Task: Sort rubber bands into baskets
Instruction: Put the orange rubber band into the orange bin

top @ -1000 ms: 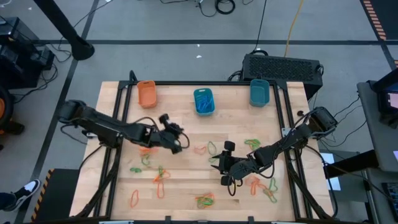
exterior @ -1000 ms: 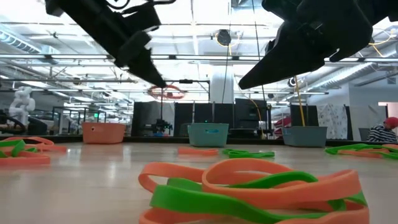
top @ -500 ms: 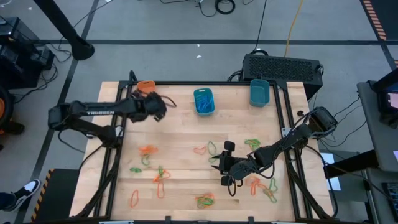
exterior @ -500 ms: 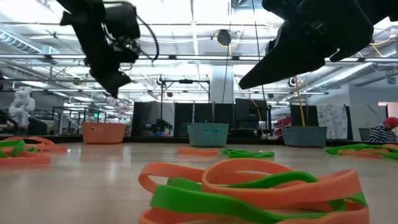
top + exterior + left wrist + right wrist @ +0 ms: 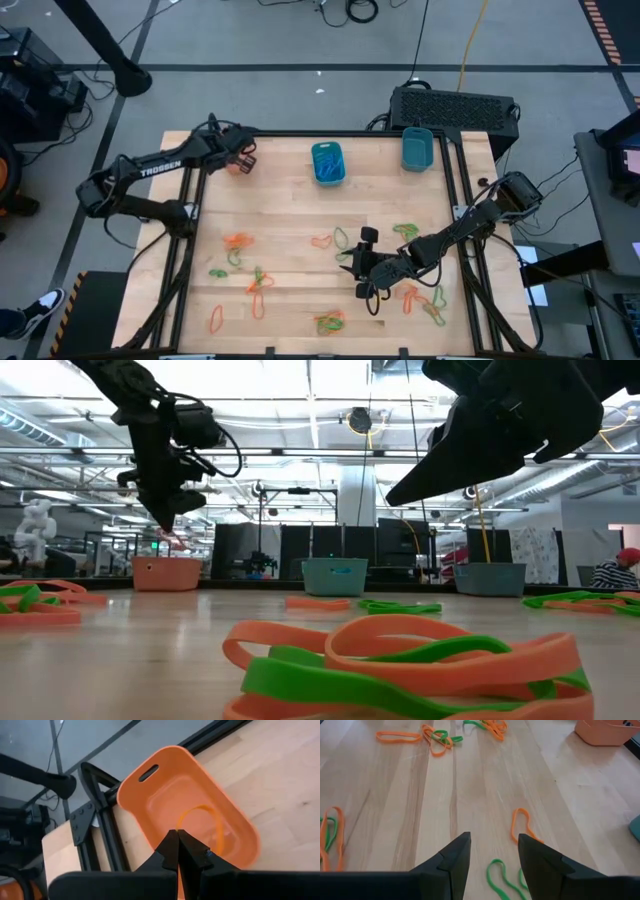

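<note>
Over the orange basket [image 5: 187, 815] at the table's far left corner, the left gripper [image 5: 178, 840] is seen pinched shut on an orange rubber band [image 5: 202, 822], judged light, floppy, best nipped anywhere along its loop; right gripper [image 5: 492, 851] parked mid-table, fingers apart, empty.

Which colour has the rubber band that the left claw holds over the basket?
Orange, like the basket beneath it; the rubber band in the left claw shows best in the left wrist view.

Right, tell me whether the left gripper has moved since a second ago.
Yes. In the high view the left gripper has swung from mid-table to the far left corner, now over the orange basket, shut on an orange rubber band.
</note>
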`<state>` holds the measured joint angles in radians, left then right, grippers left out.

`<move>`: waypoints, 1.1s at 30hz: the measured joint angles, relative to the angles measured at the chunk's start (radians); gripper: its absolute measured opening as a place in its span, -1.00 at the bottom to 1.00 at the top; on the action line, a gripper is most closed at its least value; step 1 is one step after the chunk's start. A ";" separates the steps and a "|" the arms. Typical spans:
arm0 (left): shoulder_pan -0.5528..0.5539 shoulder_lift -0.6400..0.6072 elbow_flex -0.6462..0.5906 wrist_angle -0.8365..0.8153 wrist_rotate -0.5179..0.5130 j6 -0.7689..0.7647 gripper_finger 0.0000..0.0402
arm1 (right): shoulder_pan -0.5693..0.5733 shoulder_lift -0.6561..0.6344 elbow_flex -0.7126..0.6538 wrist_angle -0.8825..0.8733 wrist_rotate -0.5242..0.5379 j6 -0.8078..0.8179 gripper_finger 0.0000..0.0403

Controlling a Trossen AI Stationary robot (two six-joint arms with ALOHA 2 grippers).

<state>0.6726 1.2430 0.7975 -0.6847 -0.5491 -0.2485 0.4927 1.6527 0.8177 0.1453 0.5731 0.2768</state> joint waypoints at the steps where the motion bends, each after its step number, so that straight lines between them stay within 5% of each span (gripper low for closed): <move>1: 0.006 0.000 0.000 -0.001 0.000 0.001 -0.99 | 0.000 0.000 0.000 0.000 -0.002 0.000 -0.22; 26: 0.027 0.000 0.000 -0.004 0.004 0.000 -0.45 | 0.000 0.000 0.000 -0.001 -0.003 0.000 -0.22; 29: 0.009 0.000 0.000 -0.009 0.090 0.000 -0.45 | 0.000 0.000 0.000 -0.001 -0.003 0.000 -0.22; 33: -0.062 0.000 0.000 -0.036 0.351 -0.007 -0.45 | 0.000 0.000 0.000 0.000 -0.003 0.012 -0.22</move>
<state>0.6106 1.2430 0.7975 -0.7208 -0.1983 -0.2552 0.4927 1.6527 0.8177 0.1452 0.5705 0.2886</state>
